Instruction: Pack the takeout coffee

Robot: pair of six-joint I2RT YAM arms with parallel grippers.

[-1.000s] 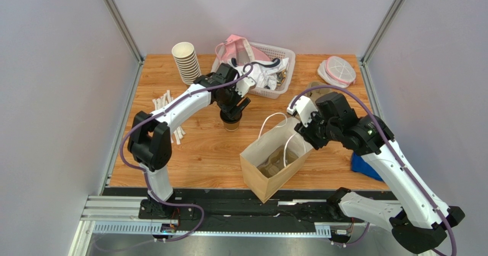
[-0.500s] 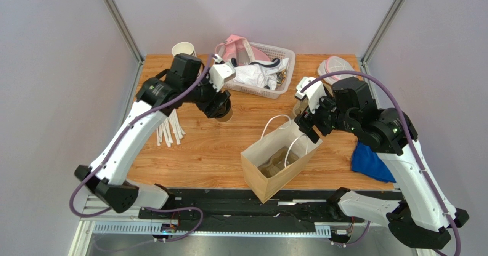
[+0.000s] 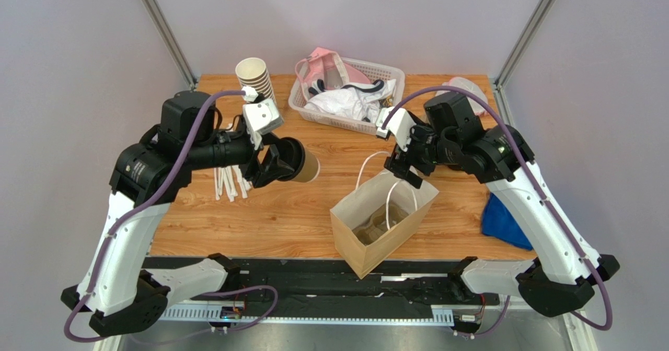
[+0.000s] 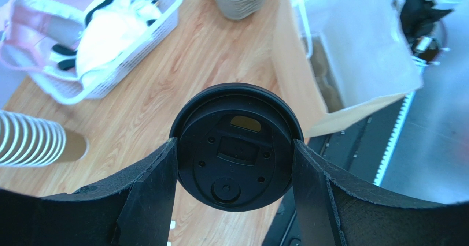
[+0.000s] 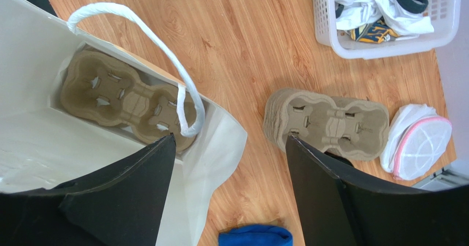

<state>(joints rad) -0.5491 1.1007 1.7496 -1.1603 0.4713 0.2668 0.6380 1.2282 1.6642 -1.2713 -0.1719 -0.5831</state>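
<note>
White arms (image 3: 126, 233), black joints (image 3: 149, 167) (purple cables (image 3: 206, 100))

takeout coffee (image 3: 308, 165) sits between the fingers of the left gripper (image 4: 234, 144), held clear of the table (image 3: 298, 210). paper bag (image 3: 377, 222) stands to that gripper's right, its far edge under the right gripper (image 5: 229, 141). one cup carrier (image 5: 126, 100) lies in the bag's bottom. stack of carriers (image 5: 327, 122) lies on the table just beyond the right gripper, pouch (image 5: 418, 141) beside it. basket (image 3: 398, 81) stands behind both grippers. stack of cups (image 3: 255, 81) stands behind the left gripper; sticks (image 3: 229, 180) lie beneath it. cloth (image 3: 502, 222) lies right of the bag.
</note>
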